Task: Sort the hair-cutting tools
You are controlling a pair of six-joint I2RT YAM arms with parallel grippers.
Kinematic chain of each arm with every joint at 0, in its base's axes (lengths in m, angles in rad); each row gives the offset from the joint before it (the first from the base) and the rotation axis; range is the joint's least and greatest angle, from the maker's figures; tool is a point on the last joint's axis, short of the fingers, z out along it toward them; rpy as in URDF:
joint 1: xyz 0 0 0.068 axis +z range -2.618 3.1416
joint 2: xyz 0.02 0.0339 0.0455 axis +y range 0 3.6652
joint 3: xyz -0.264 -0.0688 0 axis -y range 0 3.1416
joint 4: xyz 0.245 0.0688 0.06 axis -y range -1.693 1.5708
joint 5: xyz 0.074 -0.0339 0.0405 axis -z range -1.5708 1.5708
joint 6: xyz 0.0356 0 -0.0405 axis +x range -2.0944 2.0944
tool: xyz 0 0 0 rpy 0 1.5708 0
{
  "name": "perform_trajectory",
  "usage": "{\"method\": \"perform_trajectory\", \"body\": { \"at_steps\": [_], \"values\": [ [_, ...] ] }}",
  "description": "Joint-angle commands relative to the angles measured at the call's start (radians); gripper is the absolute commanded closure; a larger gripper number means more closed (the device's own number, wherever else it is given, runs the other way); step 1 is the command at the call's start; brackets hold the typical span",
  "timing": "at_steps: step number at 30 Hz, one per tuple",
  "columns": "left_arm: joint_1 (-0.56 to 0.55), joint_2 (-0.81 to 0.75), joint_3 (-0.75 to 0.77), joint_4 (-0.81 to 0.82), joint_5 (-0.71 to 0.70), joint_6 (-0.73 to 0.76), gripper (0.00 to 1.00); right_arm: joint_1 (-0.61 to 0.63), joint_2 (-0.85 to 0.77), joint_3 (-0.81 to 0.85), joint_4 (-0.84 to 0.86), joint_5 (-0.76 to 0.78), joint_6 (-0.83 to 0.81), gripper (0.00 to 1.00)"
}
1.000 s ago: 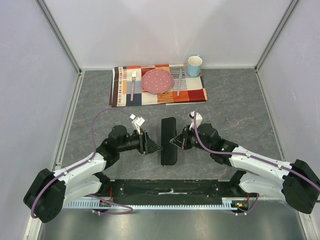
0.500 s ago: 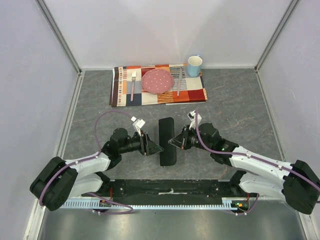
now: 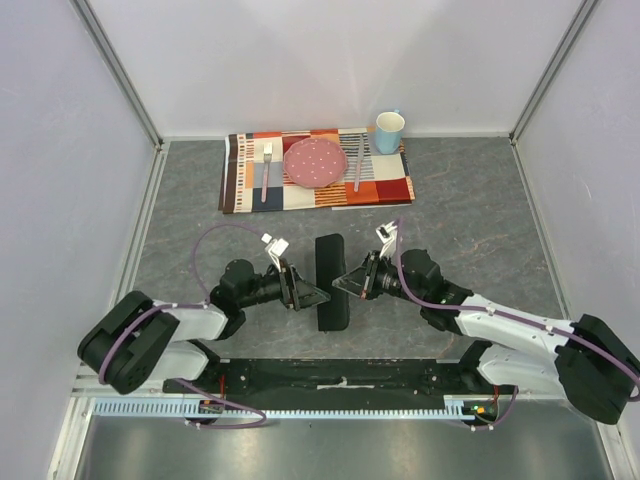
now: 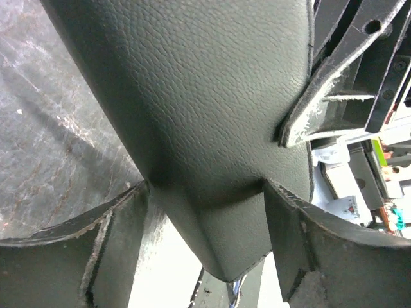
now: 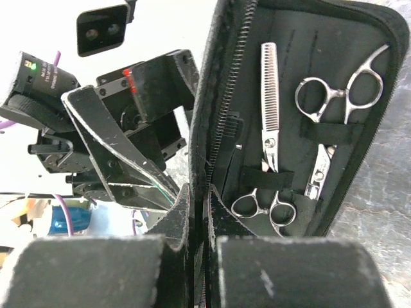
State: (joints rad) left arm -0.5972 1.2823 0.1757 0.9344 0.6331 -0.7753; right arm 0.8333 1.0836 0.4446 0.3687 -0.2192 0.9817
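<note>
The black zip case is held on edge above the counter between the two arms, opened like a book; the right gripper has its jaws closed tight on the zipper edge of one cover, holding it up; the left gripper has its jaws spread wide on either side of the grained outer cover, with no pinch on it that I can see.

The hair-cutting tools are inside the case, seen from the right wrist: thinning shears with a toothed blade, rings toward the bottom; straight scissors beside them, rings toward the top; both lie under elastic straps; a dark toothed piece near the zipper may be a comb, I cannot tell.

My judgement: the scissors are stiff, light, polished steel, slippery at the blades and sharp at the tips; the ring handles or the shank just beside them give the surest hold; each must slide lengthwise out of its strap, not lift straight off; the case is soft and will flop if let go.
</note>
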Motion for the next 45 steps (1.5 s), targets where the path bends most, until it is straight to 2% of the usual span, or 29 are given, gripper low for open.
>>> {"method": "perform_trajectory", "body": {
  "at_steps": [1,4,10,12,14,17,20,30,31,32,37,38,39,43,45],
  "values": [
    [-0.003,0.098,-0.016,0.243,0.043,-0.08,0.18,0.007,0.019,-0.004,0.223,-0.095,0.063,1.0],
    [-0.003,0.158,-0.004,0.348,0.074,-0.12,0.18,0.006,0.018,-0.012,0.231,-0.103,0.068,1.0],
    [-0.003,0.218,0.031,0.417,0.103,-0.166,0.2,0.006,0.024,-0.03,0.269,-0.115,0.083,1.0],
    [-0.003,0.222,0.038,0.42,0.103,-0.168,0.25,0.006,0.032,-0.041,0.301,-0.12,0.1,1.0],
    [-0.003,0.238,0.042,0.448,0.106,-0.176,0.35,0.007,0.042,-0.055,0.328,-0.129,0.115,1.0],
    [-0.003,0.265,0.05,0.509,0.12,-0.205,0.46,0.006,0.055,-0.06,0.346,-0.135,0.123,1.0],
    [-0.003,0.293,0.056,0.567,0.132,-0.237,0.52,0.006,0.047,-0.058,0.334,-0.137,0.115,1.0],
    [0.0,0.322,0.056,0.725,0.149,-0.34,0.57,0.006,0.029,-0.076,0.305,-0.128,0.092,1.0],
    [0.002,0.321,0.059,0.73,0.149,-0.346,0.58,0.006,0.024,-0.078,0.305,-0.129,0.092,1.0],
    [0.004,0.319,0.061,0.731,0.151,-0.349,0.64,0.007,0.021,-0.08,0.305,-0.129,0.091,1.0],
    [0.004,0.284,0.071,0.73,0.158,-0.364,0.8,0.006,0.003,-0.078,0.26,-0.128,0.066,1.0],
    [0.004,0.278,0.073,0.731,0.158,-0.366,0.93,0.006,-0.002,-0.076,0.25,-0.126,0.061,1.0],
    [0.005,0.27,0.074,0.73,0.158,-0.372,0.98,0.007,-0.005,-0.075,0.221,-0.126,0.039,1.0],
    [0.01,0.226,0.079,0.678,0.152,-0.375,0.98,0.006,-0.027,-0.018,0.066,-0.108,-0.055,1.0],
    [0.01,0.169,0.093,0.545,0.134,-0.335,0.98,0.006,-0.046,0.006,-0.034,-0.083,-0.098,0.88]
  ]
}}
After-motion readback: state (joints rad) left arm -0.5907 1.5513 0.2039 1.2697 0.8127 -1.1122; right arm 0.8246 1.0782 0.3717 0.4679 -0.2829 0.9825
